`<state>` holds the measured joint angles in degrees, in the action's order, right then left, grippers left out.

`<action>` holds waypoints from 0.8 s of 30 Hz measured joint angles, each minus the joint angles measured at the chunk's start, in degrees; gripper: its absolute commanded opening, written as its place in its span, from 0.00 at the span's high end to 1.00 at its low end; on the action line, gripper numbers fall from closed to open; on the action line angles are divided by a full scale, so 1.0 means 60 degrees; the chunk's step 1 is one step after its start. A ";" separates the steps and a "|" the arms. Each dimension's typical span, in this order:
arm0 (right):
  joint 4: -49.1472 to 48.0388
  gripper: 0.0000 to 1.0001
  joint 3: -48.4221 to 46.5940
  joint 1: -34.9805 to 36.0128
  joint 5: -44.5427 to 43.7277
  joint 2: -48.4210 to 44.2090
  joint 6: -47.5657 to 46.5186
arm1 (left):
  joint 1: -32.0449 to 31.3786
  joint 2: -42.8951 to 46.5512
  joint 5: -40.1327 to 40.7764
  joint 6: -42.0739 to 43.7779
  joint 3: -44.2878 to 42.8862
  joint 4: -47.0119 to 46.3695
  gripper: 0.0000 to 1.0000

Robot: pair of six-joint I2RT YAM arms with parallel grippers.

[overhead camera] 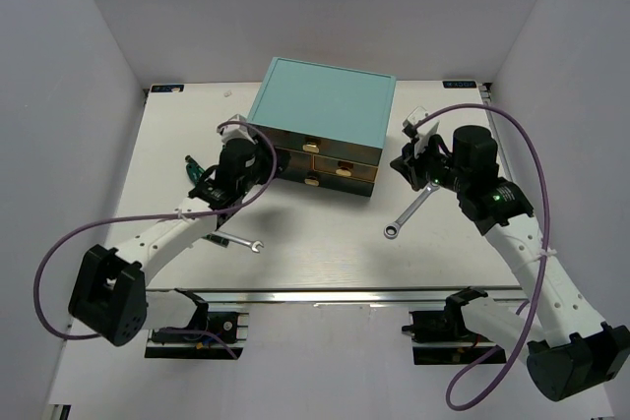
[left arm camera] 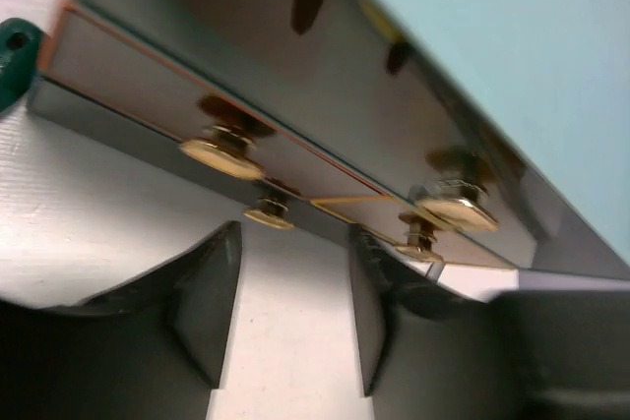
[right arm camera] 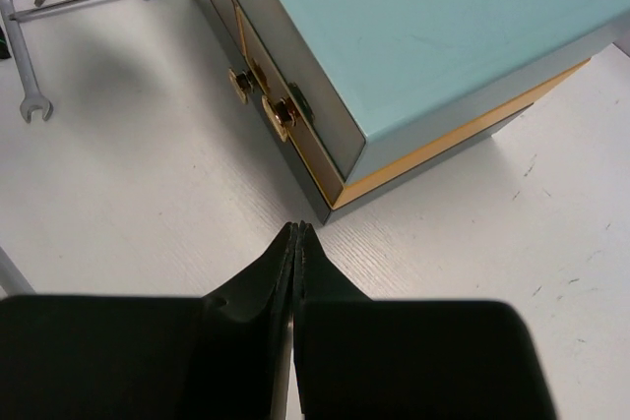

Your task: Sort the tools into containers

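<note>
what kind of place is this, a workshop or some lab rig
Most likely a robot lab test cell: a white table boxed in by white walls, two arms bolted at its near edge, and a teal drawer chest with two wrenches laid out.

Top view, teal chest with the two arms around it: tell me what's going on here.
Two robot arms are working at the teal chest, whose drawers look closed. The left claw is open and faces the gold drawer handles without gripping one. The right claw is shut and empty, by the chest's right front corner. No tool is held: the left wrench, the right wrench and a green-handled screwdriver lie loose on the table.
</note>
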<state>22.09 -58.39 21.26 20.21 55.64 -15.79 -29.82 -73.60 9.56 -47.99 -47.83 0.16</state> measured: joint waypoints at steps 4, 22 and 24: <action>0.0007 1.00 0.0168 -0.0127 0.0025 -0.0015 -0.0011 | 0.0867 -0.0058 -0.0532 -0.0444 0.0601 -0.0474 0.30; -0.0073 1.00 0.0393 -0.0375 0.0102 -0.0015 -0.0127 | 0.1683 -0.2503 -0.2860 -0.0925 -0.0073 -0.1494 0.48; -0.0076 1.00 0.0408 -0.0390 0.0106 -0.0015 -0.0146 | 0.1687 -0.2499 -0.2911 -0.1045 -0.0073 -0.1570 0.52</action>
<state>21.63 -55.94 18.92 20.84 55.55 -16.67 -19.70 -88.60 -7.90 -54.26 -48.27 -9.26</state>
